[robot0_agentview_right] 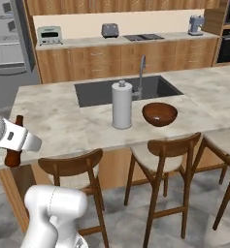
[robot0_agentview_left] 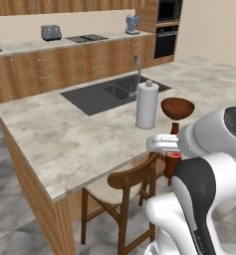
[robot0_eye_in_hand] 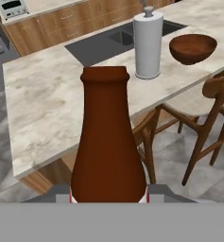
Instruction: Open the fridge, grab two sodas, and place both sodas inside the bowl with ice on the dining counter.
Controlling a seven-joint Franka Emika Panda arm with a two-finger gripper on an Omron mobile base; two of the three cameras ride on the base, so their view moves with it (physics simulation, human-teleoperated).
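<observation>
Gripper (robot0_eye_in_hand: 108, 196) around brown bottle (robot0_eye_in_hand: 108, 142)

text: none readable | bottle (robot0_eye_in_hand: 108, 142) label: edge visible, no legible words

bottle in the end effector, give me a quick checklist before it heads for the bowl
1. Grip: brown bottle sits upright in the end effector, shut on it: ok.
2. Bowl in sight on the dining counter, upright: ok.
3. Bowl free of the blue can: ok, no can visible inside.
4. Path: paper towel roll stands between the bottle's side and the bowl: not ok, go round or over it.
5. Stools tucked under the counter edge below the path: ok.
6. Ice in the bowl: cannot tell.
</observation>
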